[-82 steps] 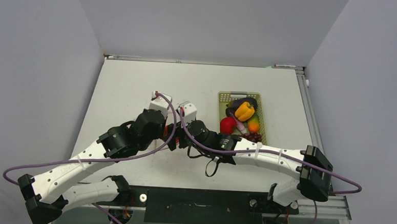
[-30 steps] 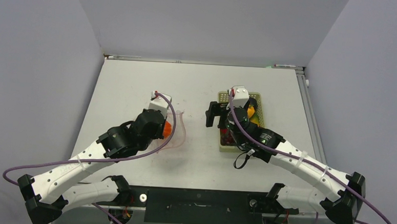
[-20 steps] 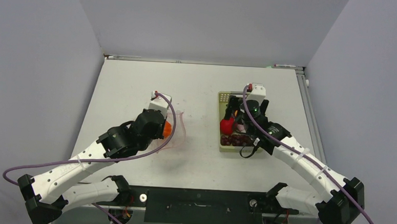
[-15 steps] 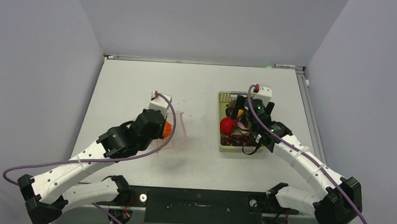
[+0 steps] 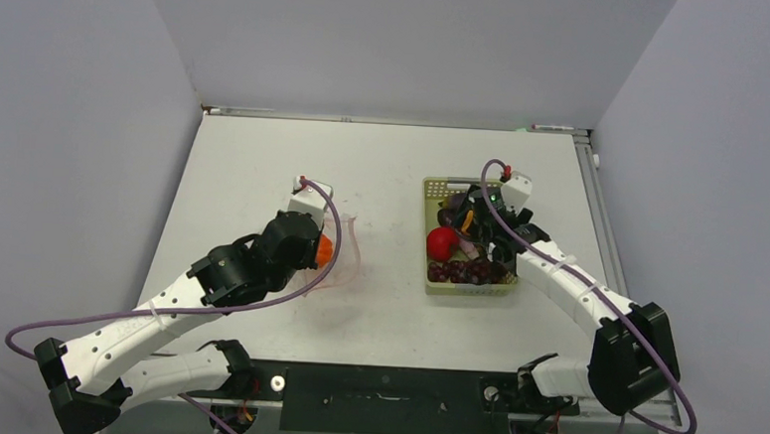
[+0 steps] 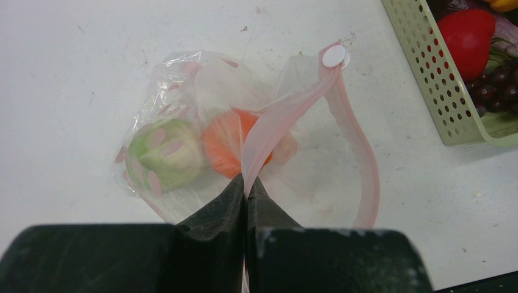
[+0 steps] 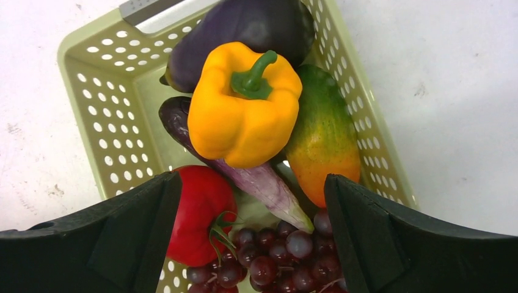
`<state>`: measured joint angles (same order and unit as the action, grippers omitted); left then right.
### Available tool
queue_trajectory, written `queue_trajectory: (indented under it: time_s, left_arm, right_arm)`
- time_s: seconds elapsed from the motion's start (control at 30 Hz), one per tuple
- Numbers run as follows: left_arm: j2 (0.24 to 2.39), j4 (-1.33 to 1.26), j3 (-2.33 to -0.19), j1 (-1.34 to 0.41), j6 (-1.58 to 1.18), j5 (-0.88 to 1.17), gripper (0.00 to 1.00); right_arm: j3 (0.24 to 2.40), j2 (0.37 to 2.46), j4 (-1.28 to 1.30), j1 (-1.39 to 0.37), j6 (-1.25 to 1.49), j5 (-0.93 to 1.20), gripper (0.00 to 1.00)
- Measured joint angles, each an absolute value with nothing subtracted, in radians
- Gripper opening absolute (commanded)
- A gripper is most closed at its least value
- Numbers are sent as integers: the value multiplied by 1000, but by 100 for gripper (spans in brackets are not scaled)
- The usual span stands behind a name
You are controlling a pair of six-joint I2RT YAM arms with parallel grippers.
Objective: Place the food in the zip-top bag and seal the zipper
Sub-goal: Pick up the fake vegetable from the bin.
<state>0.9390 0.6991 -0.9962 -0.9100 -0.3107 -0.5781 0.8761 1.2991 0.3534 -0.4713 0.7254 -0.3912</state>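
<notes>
**A:** Why is the left gripper (image 6: 246, 189) clamped on the zipper (image 6: 287, 110)?

**B:** I'm pinching one lip so the bag (image 6: 244, 140) gapes open toward the basket (image 7: 116, 122). Jaws are fully closed on the strip. The bag lies on the table, well left of the basket, with the apple (image 6: 166, 152) and an orange (image 6: 229, 143) inside.

**A:** Right side?

**B:** The right gripper (image 7: 250, 226) is spread wide with nothing in it, hovering over the basket, jaws either side of the pile. The pepper (image 7: 241, 110) sits on top, resting on the eggplant (image 7: 244, 24). The tomato (image 7: 198, 207) and grapes (image 7: 275, 256) are at the basket's near end. Pepper looks like the easiest pick.

**A:** Arm poses?

**B:** Left arm reaches forward, elbow bent, wrist tipped down at the bag. Right arm runs up along the basket's right side, wrist folded over, pointing down into it.
</notes>
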Motion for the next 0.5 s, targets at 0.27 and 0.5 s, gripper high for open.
queue_trajectory:
  time_s: [0.27, 0.5]
  left_arm:
    - [939, 699, -996, -910, -311, -578, 0]
    - [939, 699, -996, -910, -310, -578, 0]
  right_arm:
    - [913, 1384, 342, -463, 797, -419, 91]
    - [952, 1464, 327, -452, 836, -433, 92]
